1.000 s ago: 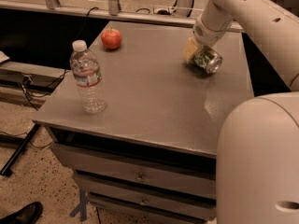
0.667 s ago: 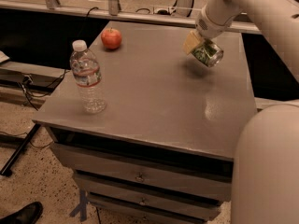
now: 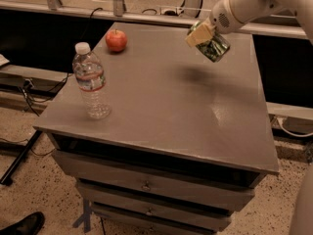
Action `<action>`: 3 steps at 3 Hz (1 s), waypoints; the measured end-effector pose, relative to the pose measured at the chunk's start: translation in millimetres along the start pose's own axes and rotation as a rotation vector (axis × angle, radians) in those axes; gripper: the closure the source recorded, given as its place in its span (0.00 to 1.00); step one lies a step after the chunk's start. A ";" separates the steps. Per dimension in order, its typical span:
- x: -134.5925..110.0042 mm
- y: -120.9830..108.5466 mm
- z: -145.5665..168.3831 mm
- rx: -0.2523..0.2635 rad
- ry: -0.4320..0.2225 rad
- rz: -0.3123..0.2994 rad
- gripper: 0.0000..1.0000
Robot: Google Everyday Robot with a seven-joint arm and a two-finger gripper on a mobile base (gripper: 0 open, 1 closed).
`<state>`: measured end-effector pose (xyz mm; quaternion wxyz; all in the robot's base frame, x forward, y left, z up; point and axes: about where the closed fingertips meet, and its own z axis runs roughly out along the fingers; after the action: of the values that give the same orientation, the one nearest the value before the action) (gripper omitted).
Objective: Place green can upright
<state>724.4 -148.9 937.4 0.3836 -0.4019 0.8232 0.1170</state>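
Observation:
The green can (image 3: 214,46) is small, with dark markings and a silver end. It hangs tilted in the air above the back right part of the grey table (image 3: 161,102). My gripper (image 3: 203,35) is shut on the green can, with a tan finger pad (image 3: 197,33) across its upper side. The white arm comes in from the upper right. The can's shadow falls on the tabletop below it.
A clear plastic water bottle with a white cap (image 3: 91,81) stands upright near the table's front left. A red apple (image 3: 116,40) sits at the back left. Drawers are under the tabletop. A dark shoe (image 3: 22,225) is on the floor at bottom left.
The gripper has lifted the green can off the tabletop and carried it up and slightly left. The arm has drawn back toward the upper right. Bottle and apple have not moved.

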 end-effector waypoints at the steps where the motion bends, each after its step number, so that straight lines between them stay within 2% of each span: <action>1: -2.7 13.2 -14.5 -0.072 -0.162 -0.065 1.00; 2: 7.5 16.4 -35.3 -0.133 -0.328 -0.101 1.00; 3: 26.7 11.8 -49.6 -0.188 -0.482 -0.079 1.00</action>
<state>678.6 -181.3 950.3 0.5340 -0.4280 0.6772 0.2703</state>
